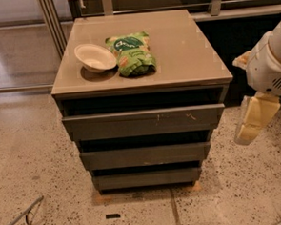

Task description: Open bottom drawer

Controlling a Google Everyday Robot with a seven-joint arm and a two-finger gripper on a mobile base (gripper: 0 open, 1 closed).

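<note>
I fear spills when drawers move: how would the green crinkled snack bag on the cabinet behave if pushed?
The green crinkled snack bag looks puffy and creased, so probably light and floppy. On the smooth tan cabinet top it would likely slide, not roll. The pale pincer hangs right of the cabinet, apart from it.

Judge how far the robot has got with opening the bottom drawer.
Done: nothing visible; the bottom drawer looks shut, no tray showing. In hand: the gripper hangs right of the cabinet, touching nothing. Left: reaching the drawer front and pulling it out.
</note>
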